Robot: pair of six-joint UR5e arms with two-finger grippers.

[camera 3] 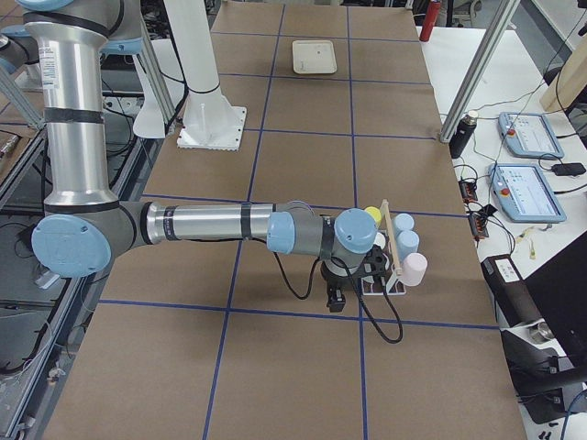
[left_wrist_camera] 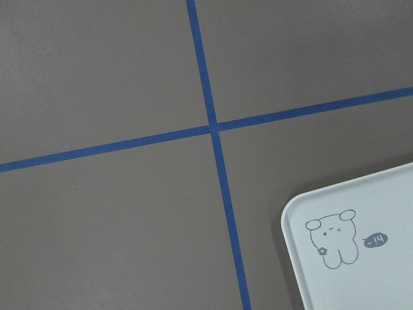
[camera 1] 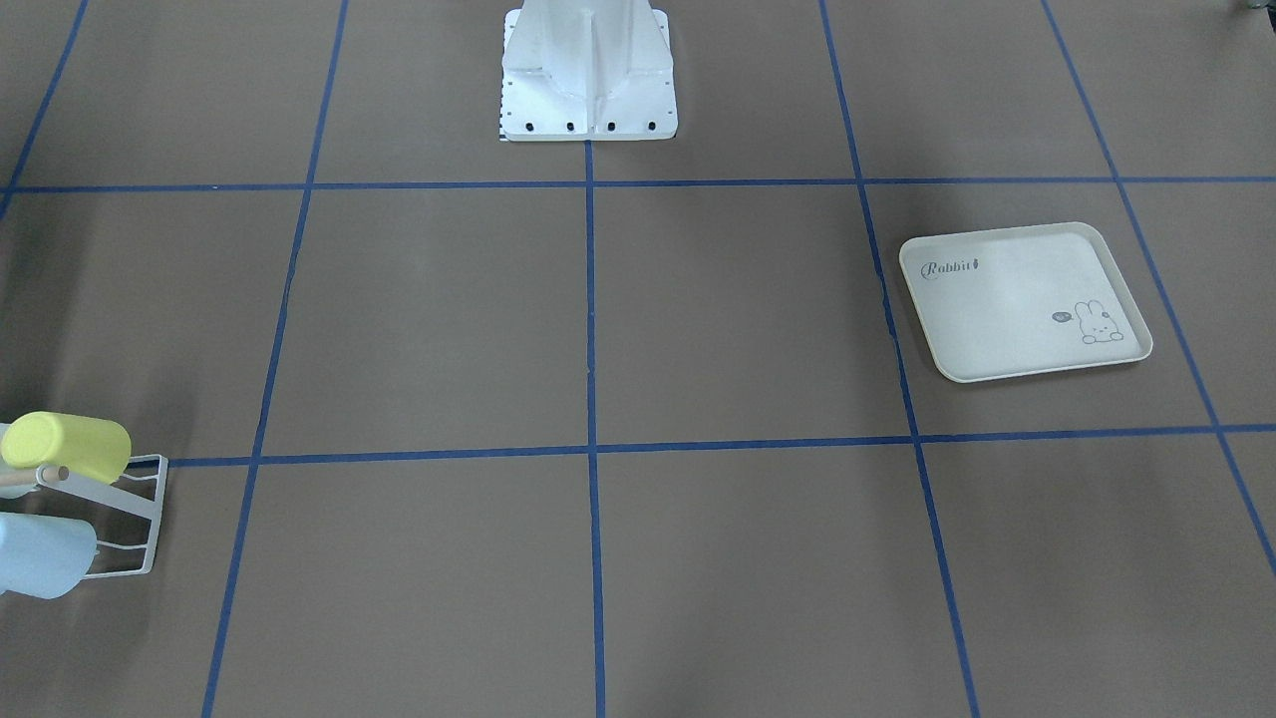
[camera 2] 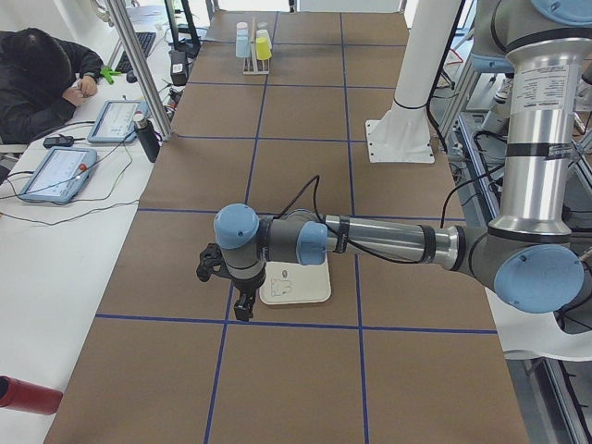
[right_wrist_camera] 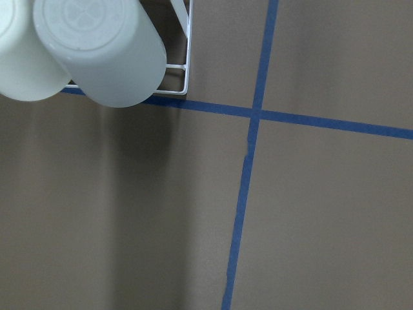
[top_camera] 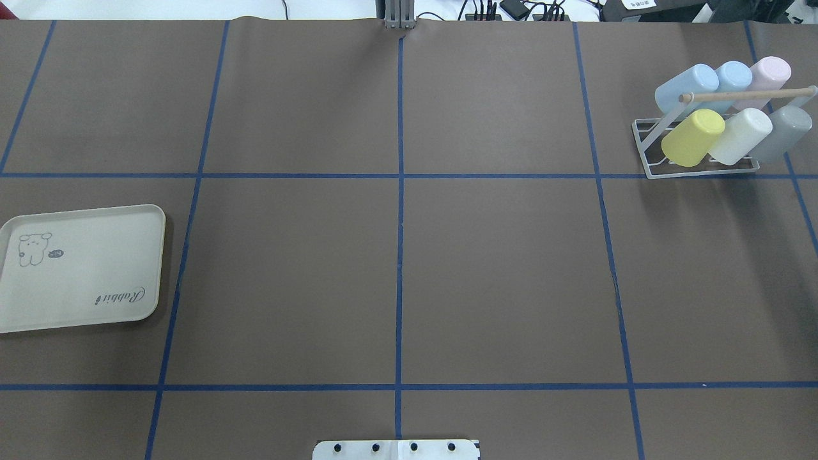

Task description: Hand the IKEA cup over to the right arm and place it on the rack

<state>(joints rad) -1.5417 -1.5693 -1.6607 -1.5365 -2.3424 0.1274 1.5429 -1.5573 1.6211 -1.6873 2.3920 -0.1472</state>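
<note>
At the counter's [top_camera: 498, 275] right end: one rack [top_camera: 748, 94] holding six cups [top_camera: 693, 137]; one tray [top_camera: 83, 306] sits left.
All cups slant, bases up. Left tool [camera 2: 244, 310], right tool [camera 3: 335, 298]: both are open and holding nothing.

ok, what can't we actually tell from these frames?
The left hand: only in the exterior left view, small and dark; it is open, though.
The right hand: only in the exterior right view, partly behind its wrist; open too.
The rack: the front-facing view's left edge cuts it; only a yellow cup and a blue cup show.
Its prongs: overhead view, covered by cups.
</note>
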